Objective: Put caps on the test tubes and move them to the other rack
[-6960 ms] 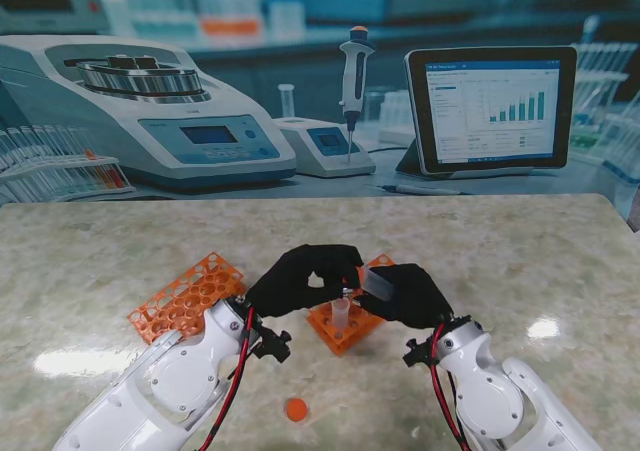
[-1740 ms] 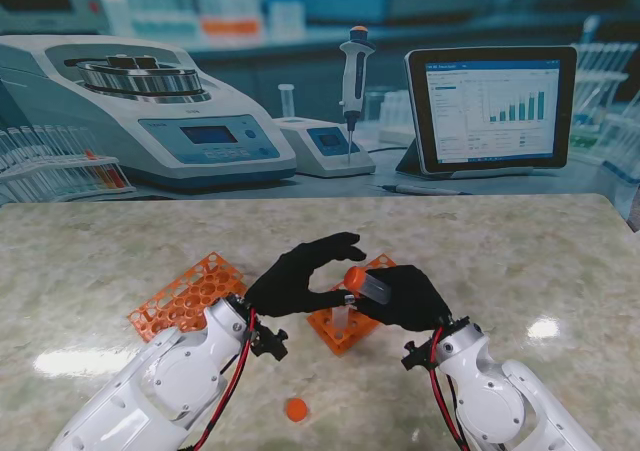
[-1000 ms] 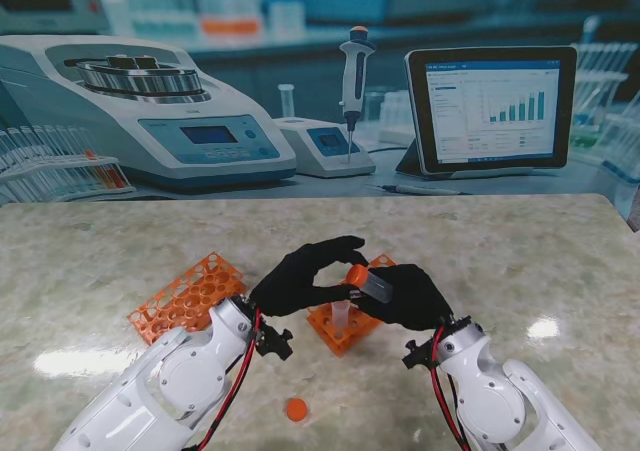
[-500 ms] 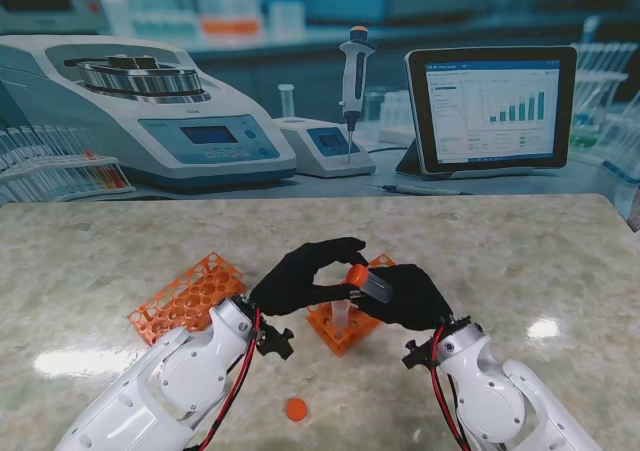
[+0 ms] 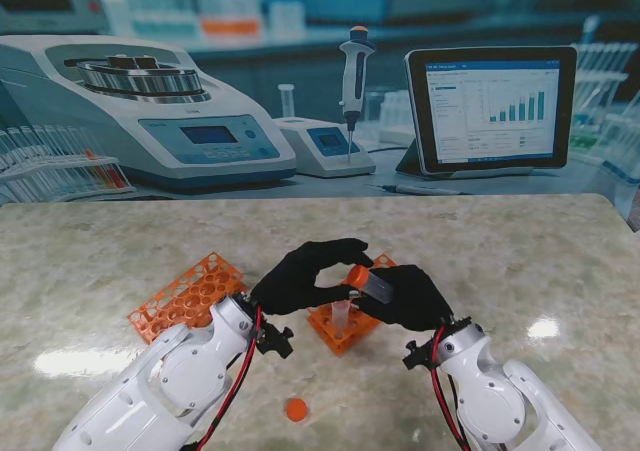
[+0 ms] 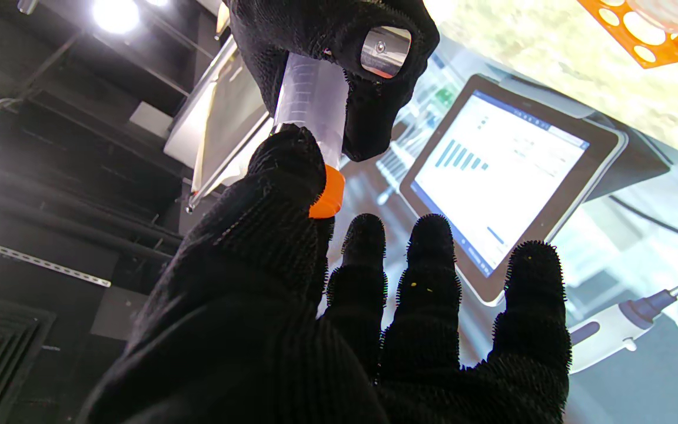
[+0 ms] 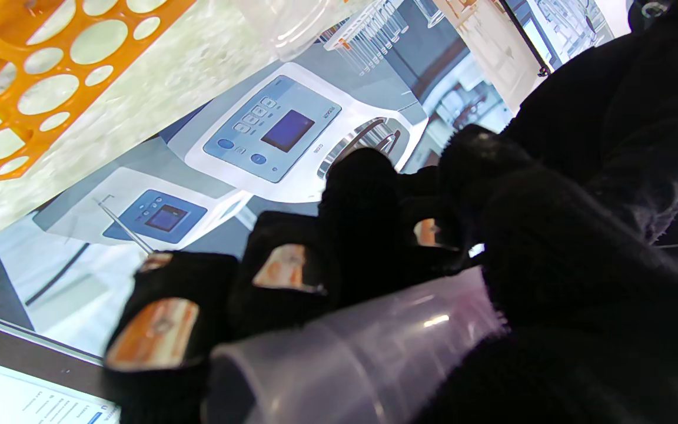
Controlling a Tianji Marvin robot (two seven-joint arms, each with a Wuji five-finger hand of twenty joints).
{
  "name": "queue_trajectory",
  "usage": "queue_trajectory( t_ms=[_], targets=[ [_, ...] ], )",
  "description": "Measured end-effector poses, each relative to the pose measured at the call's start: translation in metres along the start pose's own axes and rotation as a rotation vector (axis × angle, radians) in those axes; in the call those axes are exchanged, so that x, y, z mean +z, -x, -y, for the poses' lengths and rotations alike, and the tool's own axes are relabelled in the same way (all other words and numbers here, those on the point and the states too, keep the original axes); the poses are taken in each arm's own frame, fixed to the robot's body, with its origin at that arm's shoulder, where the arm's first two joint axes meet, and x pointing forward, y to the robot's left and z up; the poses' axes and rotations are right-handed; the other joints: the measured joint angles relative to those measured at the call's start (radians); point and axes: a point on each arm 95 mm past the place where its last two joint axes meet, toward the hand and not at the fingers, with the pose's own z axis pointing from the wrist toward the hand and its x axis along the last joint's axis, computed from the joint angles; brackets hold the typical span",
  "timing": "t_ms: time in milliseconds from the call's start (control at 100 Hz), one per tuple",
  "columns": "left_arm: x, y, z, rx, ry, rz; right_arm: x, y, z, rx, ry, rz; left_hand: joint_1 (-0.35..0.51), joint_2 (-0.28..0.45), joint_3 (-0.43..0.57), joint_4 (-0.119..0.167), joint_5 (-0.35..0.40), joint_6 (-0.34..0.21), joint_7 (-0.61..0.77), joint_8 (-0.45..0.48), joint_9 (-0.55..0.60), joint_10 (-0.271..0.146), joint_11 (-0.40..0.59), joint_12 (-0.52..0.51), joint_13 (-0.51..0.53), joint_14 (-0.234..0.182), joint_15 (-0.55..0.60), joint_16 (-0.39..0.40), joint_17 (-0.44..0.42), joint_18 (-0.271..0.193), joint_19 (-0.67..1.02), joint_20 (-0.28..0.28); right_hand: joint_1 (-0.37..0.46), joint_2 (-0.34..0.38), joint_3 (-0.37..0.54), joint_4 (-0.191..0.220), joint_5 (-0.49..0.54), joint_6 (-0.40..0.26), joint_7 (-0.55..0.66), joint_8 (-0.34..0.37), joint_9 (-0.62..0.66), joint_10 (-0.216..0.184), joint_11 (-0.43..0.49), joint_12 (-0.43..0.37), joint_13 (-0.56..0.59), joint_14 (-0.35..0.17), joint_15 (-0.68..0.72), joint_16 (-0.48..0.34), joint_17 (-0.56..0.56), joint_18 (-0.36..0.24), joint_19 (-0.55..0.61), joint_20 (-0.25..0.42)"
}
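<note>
the right robot hand (image 5: pixel 405 296) is wrapped around a clear tube (image 5: pixel 374 286), holding it tilted in the air over the near rack (image 5: pixel 345 321), mouth end toward the left. the left robot hand (image 5: pixel 300 279) is open around the orange cap (image 5: pixel 355 274) on that mouth, thumb and forefinger apart, while its other fingers (image 6: pixel 427 277) stay spread. seven seconds ago both hands were closed over the tube and no cap showed; by 1.7 seconds ago the cap was on the tube, and since then the left hand has only shifted slightly around it. i read that as the cap seated, so capping of this tube is close to done. a second tube (image 5: pixel 340 316) stands uncapped in the near rack, a spare cap (image 5: pixel 296 408) lies on the surface nearer to me, and the far rack (image 5: pixel 185 296) to the left looks empty, so no transfer has been made.
</note>
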Motion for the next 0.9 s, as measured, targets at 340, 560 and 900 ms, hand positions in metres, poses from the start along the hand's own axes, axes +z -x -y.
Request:
queue_trajectory(
  t_ms=[340, 560, 900],
  targets=[
    [-0.002, 0.000, 0.001, 0.018, 0.023, -0.010, 0.000, -0.001, 0.001, 0.002, -0.002, -0.005, 0.121, 0.041, 0.208, 0.035, 0.003, -0.320, 0.080, 0.018, 0.000, 0.000, -0.001, -0.003, 0.000, 0.000, 0.000, -0.005, -0.001, 0.000, 0.000, 0.000, 0.000, 0.000, 0.000, 0.000, 0.000, 0.000, -0.003, 0.000, 0.000, 0.000, 0.000, 0.000, 0.000, 0.000, 0.000, 0.000, 0.000, 0.000, 0.000, 0.000],
    [-0.004, -0.001, 0.003, 0.027, 0.028, -0.011, 0.000, -0.001, 0.001, 0.002, -0.005, -0.006, 0.128, 0.066, 0.219, 0.041, 0.003, -0.324, 0.089, 0.014, 0.000, 0.000, -0.007, -0.005, 0.000, 0.000, 0.000, -0.007, -0.012, 0.000, 0.000, 0.000, 0.000, 0.000, 0.000, 0.000, 0.000, 0.000, -0.005, 0.000, 0.000, 0.000, 0.000, 0.000, 0.000, 0.000, 0.000, 0.000, 0.000, 0.000, 0.000, 0.001],
    [-0.009, -0.007, 0.012, 0.048, -0.004, -0.018, 0.001, -0.002, 0.001, 0.002, -0.005, -0.009, 0.128, 0.132, 0.191, 0.043, 0.006, -0.218, 0.093, -0.025, -0.001, 0.000, -0.011, -0.005, 0.000, 0.000, -0.008, -0.007, -0.013, 0.000, 0.000, 0.000, 0.000, 0.000, 0.000, 0.000, 0.000, 0.000, -0.006, 0.000, 0.000, 0.000, 0.000, 0.000, 0.000, 0.000, 0.000, 0.000, 0.000, 0.000, 0.000, 0.001]
  ],
)
